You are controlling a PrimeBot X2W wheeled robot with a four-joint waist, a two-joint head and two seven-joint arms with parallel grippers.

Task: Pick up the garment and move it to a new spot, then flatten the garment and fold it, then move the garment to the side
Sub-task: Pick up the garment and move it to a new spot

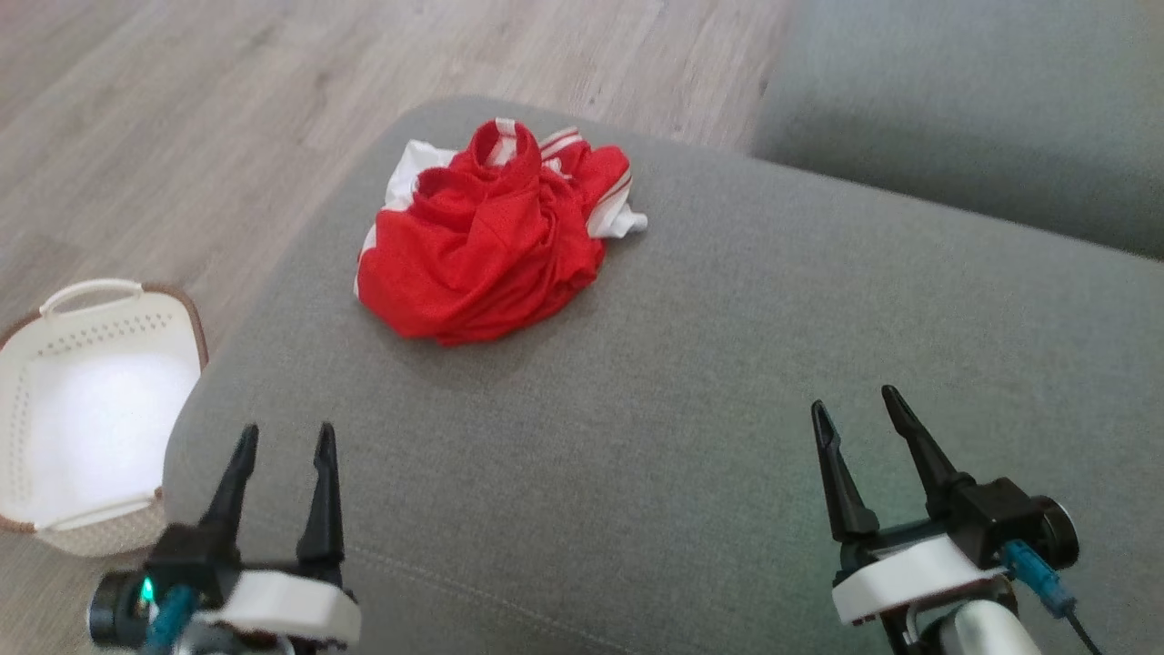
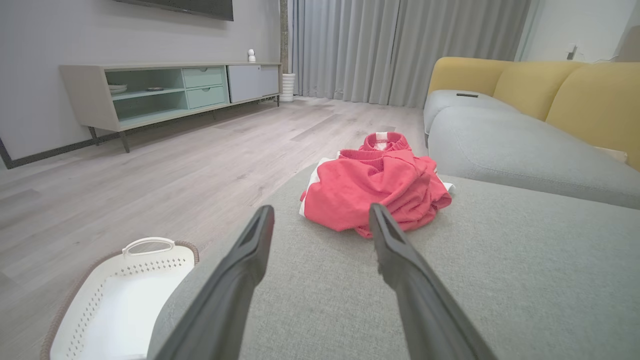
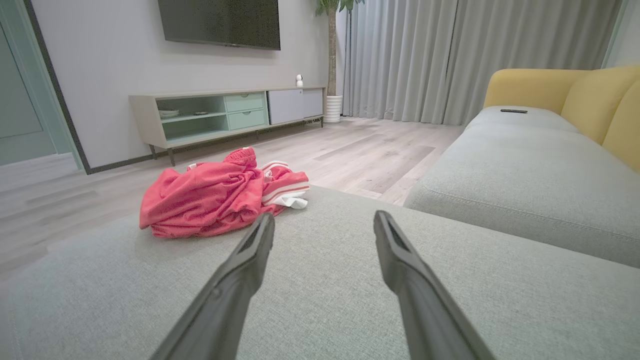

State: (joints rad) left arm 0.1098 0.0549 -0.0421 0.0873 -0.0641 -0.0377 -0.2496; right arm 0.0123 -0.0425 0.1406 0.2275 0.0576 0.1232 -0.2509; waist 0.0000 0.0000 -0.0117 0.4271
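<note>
Before the pickup: both pincers empty, garment untouched.
My left pincer (image 1: 287,428) and right pincer (image 1: 854,398) hover spread and empty over the near grey cushion (image 1: 637,437); next I must reach forward and pinch the garment (image 1: 491,246), a crumpled red heap with white stripes, near the cushion's far-left edge.

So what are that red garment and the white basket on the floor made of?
The red garment looks like thin synthetic mesh knit, faintly shiny, with white striped trim; it crumples softly. The white basket seems to be hard moulded plastic, smooth and glossy, with rows of holes in its walls.
</note>
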